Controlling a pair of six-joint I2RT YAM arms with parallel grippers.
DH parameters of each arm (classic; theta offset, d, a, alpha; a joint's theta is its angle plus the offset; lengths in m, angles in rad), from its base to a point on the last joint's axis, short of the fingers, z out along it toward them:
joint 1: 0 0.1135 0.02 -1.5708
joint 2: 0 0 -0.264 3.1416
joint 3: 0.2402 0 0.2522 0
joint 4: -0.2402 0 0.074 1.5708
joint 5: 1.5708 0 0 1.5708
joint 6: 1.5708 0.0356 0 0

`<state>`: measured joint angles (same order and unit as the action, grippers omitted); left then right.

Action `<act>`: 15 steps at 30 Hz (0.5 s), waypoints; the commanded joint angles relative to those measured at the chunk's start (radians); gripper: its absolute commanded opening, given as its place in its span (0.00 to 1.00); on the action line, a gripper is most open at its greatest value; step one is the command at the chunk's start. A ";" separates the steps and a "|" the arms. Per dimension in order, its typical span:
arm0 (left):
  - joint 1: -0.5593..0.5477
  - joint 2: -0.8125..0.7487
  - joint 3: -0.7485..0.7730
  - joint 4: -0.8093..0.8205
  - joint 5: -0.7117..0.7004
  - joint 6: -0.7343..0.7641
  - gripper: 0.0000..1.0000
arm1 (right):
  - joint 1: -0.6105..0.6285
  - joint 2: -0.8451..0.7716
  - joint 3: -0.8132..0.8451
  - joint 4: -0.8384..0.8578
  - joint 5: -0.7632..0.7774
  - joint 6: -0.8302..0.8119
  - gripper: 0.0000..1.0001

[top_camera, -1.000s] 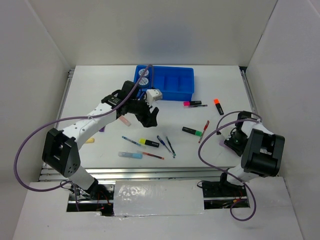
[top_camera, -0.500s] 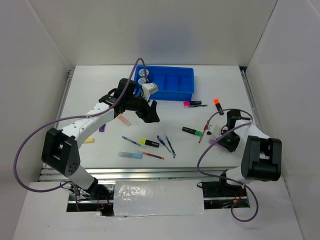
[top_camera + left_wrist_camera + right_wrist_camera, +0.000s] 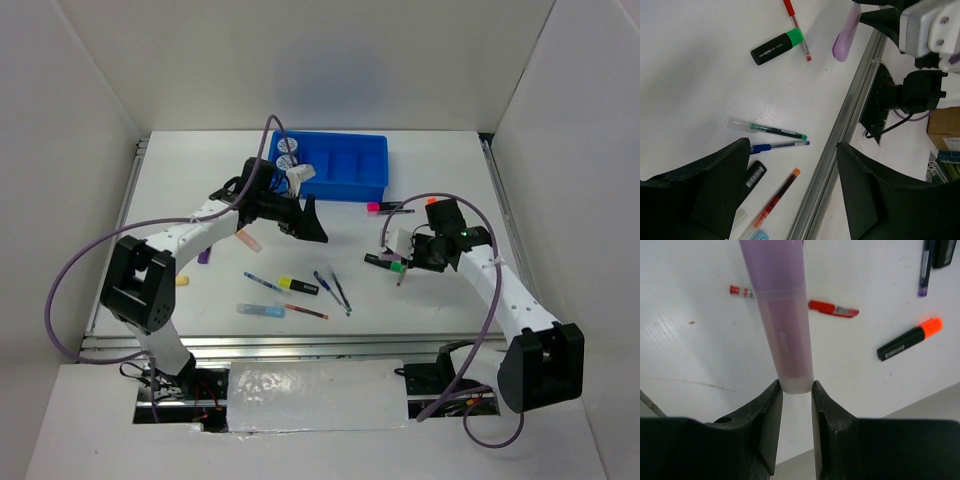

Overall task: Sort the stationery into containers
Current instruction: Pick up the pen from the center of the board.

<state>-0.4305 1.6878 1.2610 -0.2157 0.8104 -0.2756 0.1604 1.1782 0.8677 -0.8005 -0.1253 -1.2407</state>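
Barely begun: 2 discs [image 3: 287, 162] in tray [image 3: 365, 160], most pens/markers [image 3: 298, 286] on bench [image 3: 450, 170], unsorted. My right fingers [image 3: 765, 415] clamp purple highlighter [image 3: 782, 330]; left fingers [image 3: 715, 185] spread, empty.

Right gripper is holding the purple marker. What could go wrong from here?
1. The right gripper pinches the purple marker only at its very end, so it may pivot or slip out in transit.
2. The open left gripper hovers just in front of the blue tray; the arms could collide there.
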 commanded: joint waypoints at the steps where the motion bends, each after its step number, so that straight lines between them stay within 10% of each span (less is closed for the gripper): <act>1: -0.037 0.030 0.081 0.055 0.056 -0.051 0.82 | 0.068 -0.051 0.045 0.023 -0.036 -0.029 0.00; 15: -0.114 0.150 0.196 -0.025 0.098 -0.048 0.83 | 0.323 -0.114 0.115 -0.018 -0.026 0.010 0.00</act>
<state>-0.5503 1.8359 1.4475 -0.2573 0.8406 -0.3180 0.4641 1.0756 0.9138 -0.8028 -0.1356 -1.2526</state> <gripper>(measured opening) 0.833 0.337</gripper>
